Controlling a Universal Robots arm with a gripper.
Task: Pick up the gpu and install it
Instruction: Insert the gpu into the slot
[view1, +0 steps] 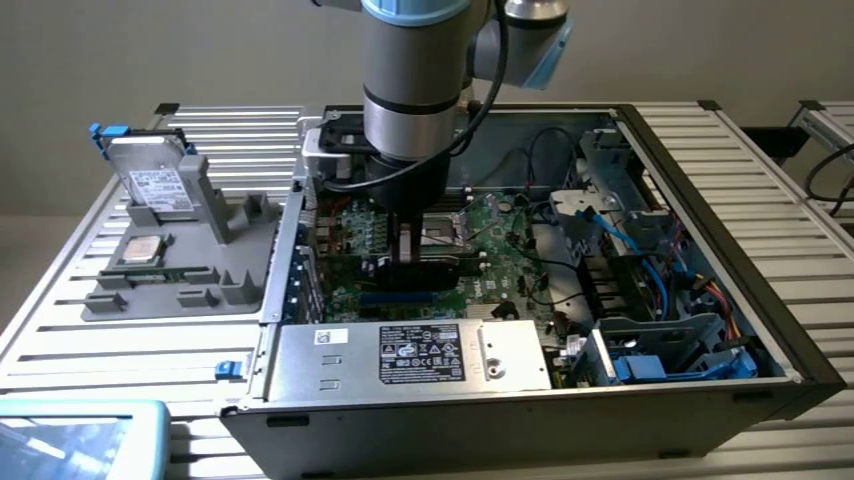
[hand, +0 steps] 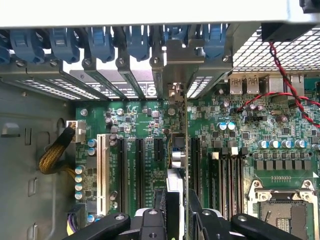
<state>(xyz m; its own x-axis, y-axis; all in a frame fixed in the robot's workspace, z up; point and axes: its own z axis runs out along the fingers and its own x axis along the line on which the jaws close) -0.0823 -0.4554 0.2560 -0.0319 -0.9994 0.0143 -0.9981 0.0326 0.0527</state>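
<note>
Inside the computer case (view1: 467, 440) — tool (hand: 180, 210) grips gpu (hand: 181, 150) upright over motherboard (hand: 145, 120).

An open computer case (view1: 801, 370) lies on a slatted table (view1: 107, 350), and a parts tray (view1: 187, 270) sits just beside it on the exterior view's left. A hard drive (view1: 154, 185) stands at the tray's far end, with a processor chip (view1: 140, 250) lying nearer. Inside the case, the power supply (view1: 414, 355) runs along the near wall, the drive cage (view1: 667, 350) fills the near corner on the exterior view's right, and the motherboard (view1: 494, 250) (hand: 145, 125) lies behind them on the floor. The arm reaches down from the far side. Its gripper (view1: 416, 240) (hand: 176, 200) has a finger on each face of the gpu (view1: 424, 272) (hand: 185, 150), which stands on edge among the expansion slots (bracket end at the rear slot openings).
</note>
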